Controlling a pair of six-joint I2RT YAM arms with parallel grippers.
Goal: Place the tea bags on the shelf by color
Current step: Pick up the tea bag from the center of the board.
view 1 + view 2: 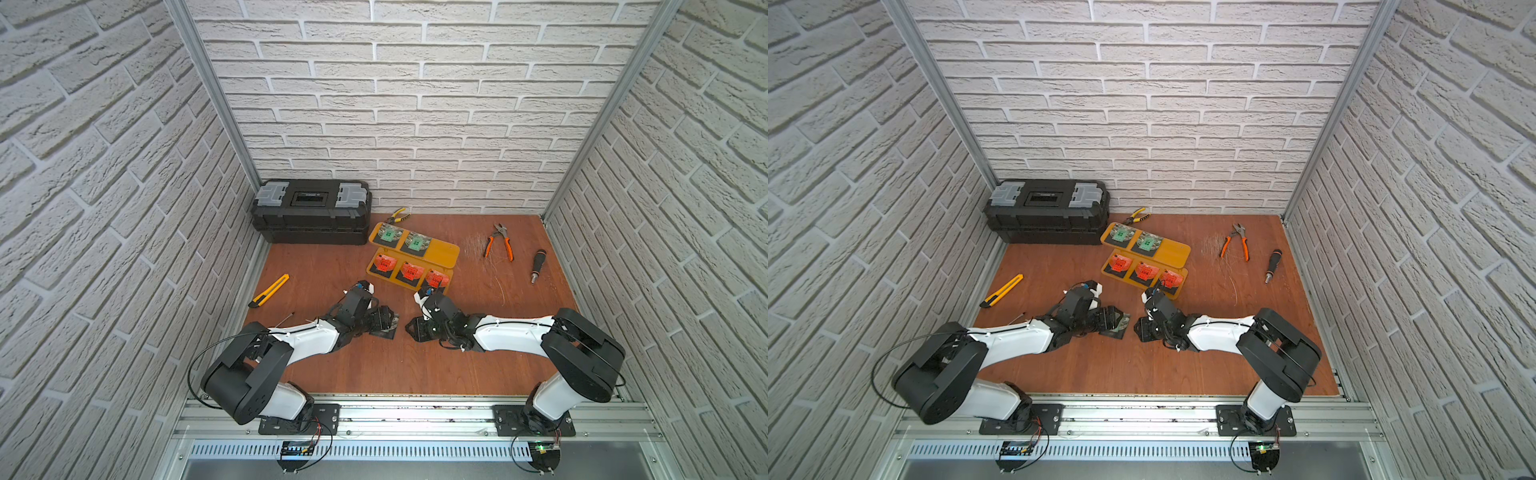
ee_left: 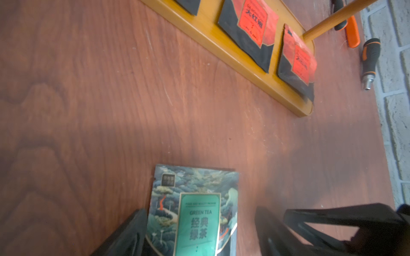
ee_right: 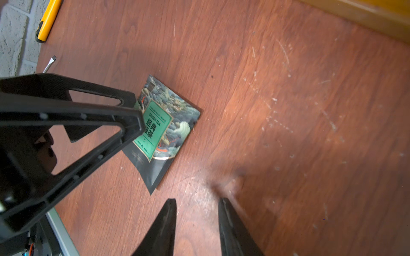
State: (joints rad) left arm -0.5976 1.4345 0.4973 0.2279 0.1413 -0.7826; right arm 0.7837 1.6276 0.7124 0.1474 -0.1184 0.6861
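item: green-fronted, black-backed flat square tea sachet (image 2: 195, 184), lying on the brown wooden bench (image 1: 374, 365) near the yellow-orange plastic two-tier shelf (image 1: 445, 252), on its arm-base side | left claw (image 2: 200, 211): wide, straddling sachet, no grip | right claw (image 3: 197, 199): narrow, empty | handling: likely light, thin, slick, floppy; pinch one edge

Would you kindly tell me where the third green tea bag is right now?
In both wrist views the green tea bag lies on the table, on the robot's side of the shelf, between the open fingers of the left gripper, near the right gripper.
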